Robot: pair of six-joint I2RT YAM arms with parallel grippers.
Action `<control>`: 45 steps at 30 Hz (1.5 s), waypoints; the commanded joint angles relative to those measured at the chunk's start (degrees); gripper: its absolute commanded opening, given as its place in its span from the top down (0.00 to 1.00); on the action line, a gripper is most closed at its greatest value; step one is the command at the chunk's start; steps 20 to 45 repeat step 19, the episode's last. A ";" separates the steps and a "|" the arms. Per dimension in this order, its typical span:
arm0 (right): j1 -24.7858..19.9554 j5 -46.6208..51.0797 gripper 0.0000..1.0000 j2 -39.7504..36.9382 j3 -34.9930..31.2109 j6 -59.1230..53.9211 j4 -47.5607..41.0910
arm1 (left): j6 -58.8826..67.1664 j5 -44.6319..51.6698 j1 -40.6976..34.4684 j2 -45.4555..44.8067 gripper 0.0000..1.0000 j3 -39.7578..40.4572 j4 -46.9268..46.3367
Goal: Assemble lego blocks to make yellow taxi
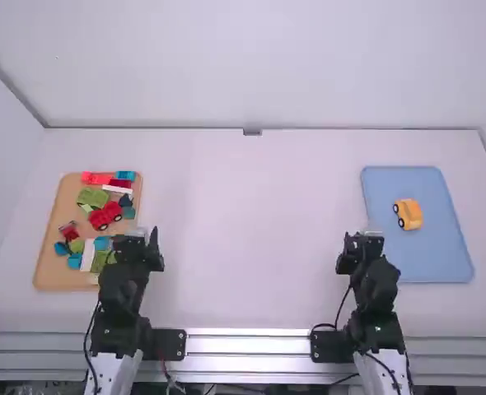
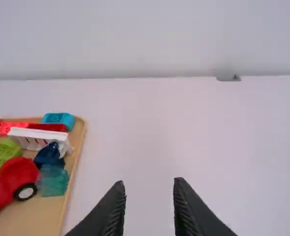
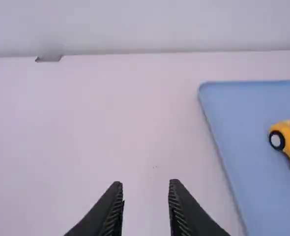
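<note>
While the yellow car [image 1: 412,212] is sitting on the blue tray [image 1: 431,262], L gripper [image 2: 149,183] & R gripper [image 3: 146,184] are hanging empty, all 4 fingers spread; pickup is likely falling to the latter, ideally straddling 2 opposite sides squarely & lifting w/o twist.

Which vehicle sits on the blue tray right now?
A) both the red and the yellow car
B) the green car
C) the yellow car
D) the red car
C: the yellow car sits on the blue tray, while the red car is over on the wooden tray among the other blocks.
</note>
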 commanded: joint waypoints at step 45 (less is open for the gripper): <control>-0.10 0.16 1.00 -13.02 -0.62 0.25 -0.27 | -0.36 -0.40 -0.12 -4.23 1.00 -0.56 -0.21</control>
